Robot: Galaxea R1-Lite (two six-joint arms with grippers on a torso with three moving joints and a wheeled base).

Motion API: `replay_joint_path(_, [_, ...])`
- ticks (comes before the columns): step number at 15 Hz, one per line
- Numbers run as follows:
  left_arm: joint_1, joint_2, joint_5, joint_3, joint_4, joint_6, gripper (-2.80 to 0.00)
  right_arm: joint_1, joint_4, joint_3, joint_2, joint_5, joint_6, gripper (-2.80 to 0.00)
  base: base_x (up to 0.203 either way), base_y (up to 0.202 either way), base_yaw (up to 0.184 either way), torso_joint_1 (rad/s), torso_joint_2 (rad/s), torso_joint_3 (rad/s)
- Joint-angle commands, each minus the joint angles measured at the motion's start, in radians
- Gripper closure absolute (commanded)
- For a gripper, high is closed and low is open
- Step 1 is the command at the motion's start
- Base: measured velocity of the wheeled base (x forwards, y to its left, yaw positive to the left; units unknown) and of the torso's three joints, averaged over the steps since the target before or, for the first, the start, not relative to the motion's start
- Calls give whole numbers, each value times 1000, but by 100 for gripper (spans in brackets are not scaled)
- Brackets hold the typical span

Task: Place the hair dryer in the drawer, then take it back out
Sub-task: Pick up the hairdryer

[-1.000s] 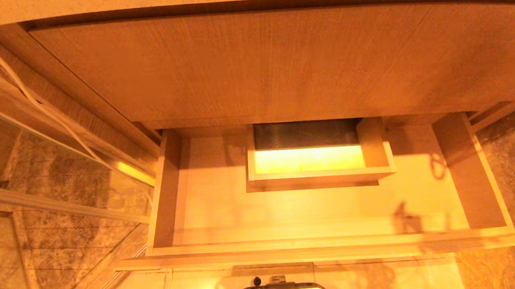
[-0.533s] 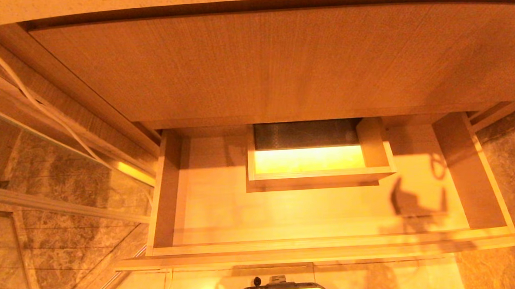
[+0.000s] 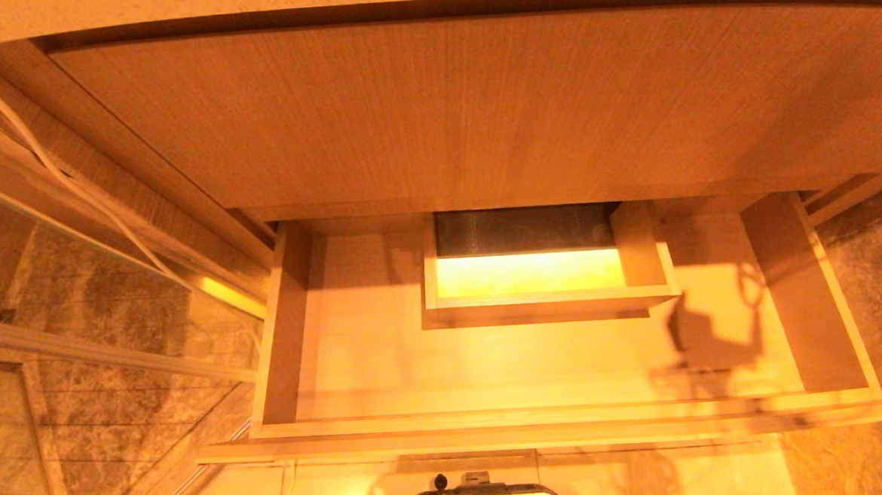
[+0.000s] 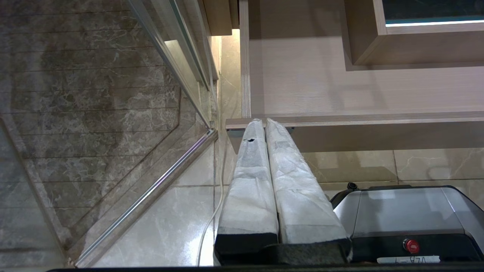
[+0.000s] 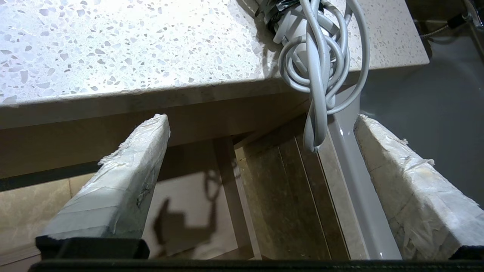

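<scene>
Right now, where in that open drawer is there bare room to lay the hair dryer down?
The drawer floor is bare in a wide strip between the boxed cut-out and the front wall, plus patches on both sides of the box. The middle back is taken by that box. The hair dryer sits on the speckled countertop, its cord dangling over the edge.

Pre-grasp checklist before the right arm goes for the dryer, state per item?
1. Drawer open: ok, pulled fully out below the countertop.
2. Drawer floor has room to set it down: ok, only the boxed cut-out stands in it.
3. Right gripper open: ok, fingers wide apart, nothing between them.
4. Hair dryer located: ok, on the countertop near its corner; body mostly cropped from view.
5. Cord secured: not ok, loops hang over the counter edge and could snag.
6. Left gripper out of the way: ok, shut, near the drawer's front left corner.
</scene>
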Motion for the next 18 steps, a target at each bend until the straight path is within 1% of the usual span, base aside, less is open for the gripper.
replay_joint_path(1, [0, 0, 0, 2, -1, 0, 0, 0, 4, -1, 2, 0, -1, -280, 0, 0, 0, 0, 0, 0])
replay_joint_path(5, [0, 0, 0, 2, -1, 0, 0, 1, 22, 1, -2, 0, -2, -280, 0, 0, 0, 0, 0, 0])
replay_joint_path(12, [0, 0, 0, 2, -1, 0, 0, 0, 10, -4, -2, 2, -21, -280, 0, 0, 0, 0, 0, 0])
replay_joint_path(18, [0, 0, 0, 2, -1, 0, 0, 0, 30, 4, 20, -2, -4, -280, 0, 0, 0, 0, 0, 0])
